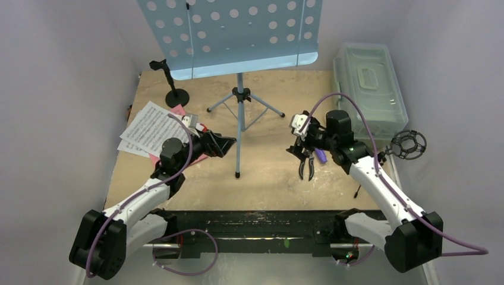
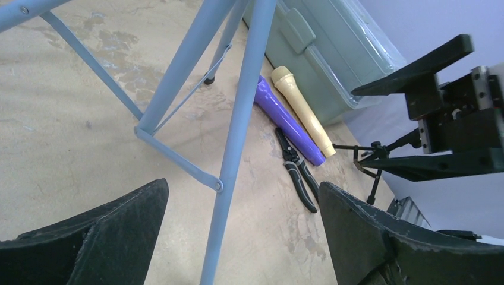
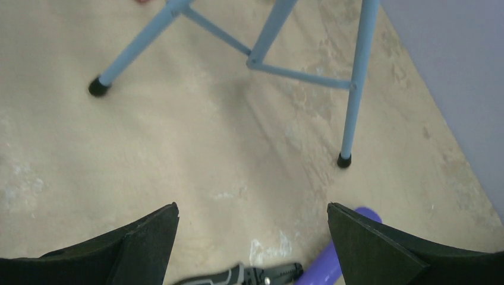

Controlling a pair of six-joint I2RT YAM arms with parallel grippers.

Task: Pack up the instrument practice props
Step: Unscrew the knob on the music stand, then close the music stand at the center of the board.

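The light-blue perforated music desk [image 1: 232, 35] stands on its tripod legs [image 1: 241, 113] at the back centre. My left gripper [image 1: 224, 143] is open beside the near leg [image 2: 238, 148], which runs up between its fingers in the left wrist view. A purple microphone [image 2: 288, 122] and a cream microphone [image 2: 300, 107] lie side by side by the box. My right gripper [image 1: 297, 145] hangs open and empty above the purple microphone [image 3: 333, 264]. White sheet-music pages [image 1: 148, 127] lie over a red page [image 1: 178, 110] at the left. A black round-base pole [image 1: 172, 83] stands behind them. The black mic tripod [image 1: 409, 145] is at the right.
A translucent grey-green plastic box [image 1: 368, 83] with its lid shut sits at the back right. Black pliers [image 1: 307, 166] lie on the table just under my right gripper, next to the purple microphone. Walls close in the table on the left, right and back.
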